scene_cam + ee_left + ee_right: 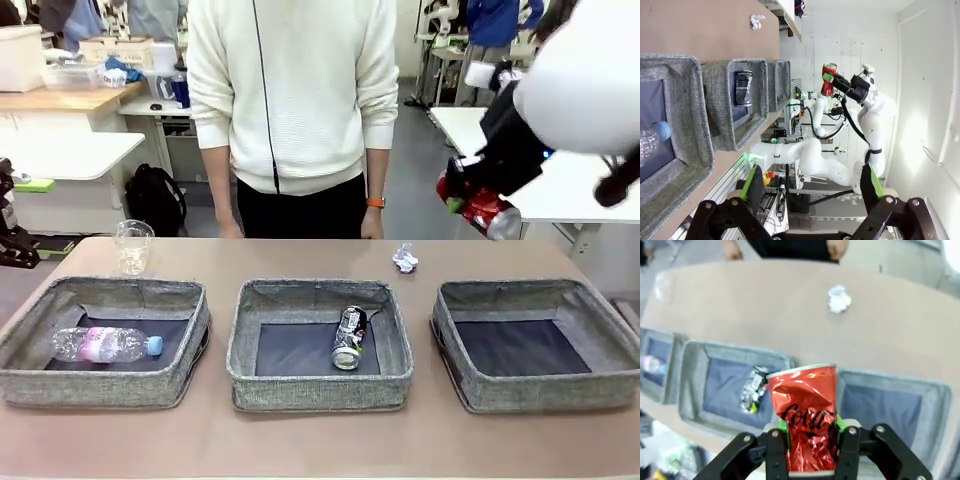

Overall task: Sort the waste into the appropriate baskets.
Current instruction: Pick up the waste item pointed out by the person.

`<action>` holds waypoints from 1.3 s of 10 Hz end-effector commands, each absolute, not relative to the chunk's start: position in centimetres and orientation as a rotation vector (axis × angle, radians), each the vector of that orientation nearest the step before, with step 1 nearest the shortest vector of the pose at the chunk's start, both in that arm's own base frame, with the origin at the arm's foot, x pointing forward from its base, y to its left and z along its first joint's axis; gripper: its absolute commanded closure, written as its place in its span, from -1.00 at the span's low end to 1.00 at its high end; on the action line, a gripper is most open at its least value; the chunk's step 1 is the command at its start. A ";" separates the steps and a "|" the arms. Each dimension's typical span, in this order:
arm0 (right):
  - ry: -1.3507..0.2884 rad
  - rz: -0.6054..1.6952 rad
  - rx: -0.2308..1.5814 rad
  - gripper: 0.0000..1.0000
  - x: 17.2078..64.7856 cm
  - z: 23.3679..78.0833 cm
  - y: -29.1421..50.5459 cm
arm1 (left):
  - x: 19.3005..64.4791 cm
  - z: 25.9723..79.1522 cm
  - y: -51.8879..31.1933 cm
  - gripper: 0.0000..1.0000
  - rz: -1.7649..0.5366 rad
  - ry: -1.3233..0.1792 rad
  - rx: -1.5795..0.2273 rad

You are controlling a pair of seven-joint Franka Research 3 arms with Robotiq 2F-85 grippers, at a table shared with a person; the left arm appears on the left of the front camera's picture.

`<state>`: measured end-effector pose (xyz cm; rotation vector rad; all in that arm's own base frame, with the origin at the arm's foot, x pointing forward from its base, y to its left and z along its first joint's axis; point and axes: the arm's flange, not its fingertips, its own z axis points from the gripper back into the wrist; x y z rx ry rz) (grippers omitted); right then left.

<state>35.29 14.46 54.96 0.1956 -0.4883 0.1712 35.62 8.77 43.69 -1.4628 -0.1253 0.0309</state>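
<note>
Crushed red can point(807, 415) clamped in right fingers point(774, 455), held aloft, left fingers point(754, 187) apart

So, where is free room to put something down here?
The right basket has a bare dark bottom. Bare tabletop runs behind the baskets between the clear plastic cup and the paper wad, and along the near edge. Crowded: the left basket holds the plastic bottle, the middle basket the dark printed can.

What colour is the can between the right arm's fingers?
Red: the crushed can, best in right wrist view.
</note>
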 end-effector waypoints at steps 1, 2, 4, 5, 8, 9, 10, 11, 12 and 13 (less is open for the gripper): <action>-0.523 0.061 0.282 1.00 36.5 52.3 13.4 | 35.2 43.8 8.8 -1.00 0.015 -0.124 -1.466; -0.488 0.171 0.196 1.00 35.3 55.0 14.5 | 35.2 43.8 8.8 -1.00 0.015 -0.124 -1.466; -0.489 0.120 0.213 0.42 34.9 53.6 13.4 | 35.2 43.8 8.8 -1.00 0.015 -0.124 -1.466; -0.432 0.121 0.486 0.42 37.4 51.9 15.1 | 35.2 43.8 8.8 -1.00 0.015 -0.124 -1.466; -0.464 -0.057 0.385 0.42 37.8 58.7 22.6 | 35.2 43.8 8.8 -1.00 0.015 -0.124 -1.466; -0.388 -0.248 0.280 0.42 36.8 62.0 25.9 | 35.2 43.8 8.8 -1.00 0.015 -0.124 -1.466; -0.414 -0.397 0.225 0.42 36.0 64.4 28.8 | 35.2 43.8 8.8 -1.00 0.015 -0.124 -1.466; -0.444 -0.434 0.213 0.42 34.7 66.3 31.2 | 35.2 43.8 8.8 -1.00 0.015 -0.124 -1.466; -0.482 -0.464 0.191 0.42 33.8 67.8 33.3 | 35.2 43.8 8.8 -1.00 0.015 -0.124 -1.466; -0.498 -0.434 0.220 0.42 33.1 69.0 35.3 | 35.2 43.8 8.8 -1.00 0.015 -0.124 -1.466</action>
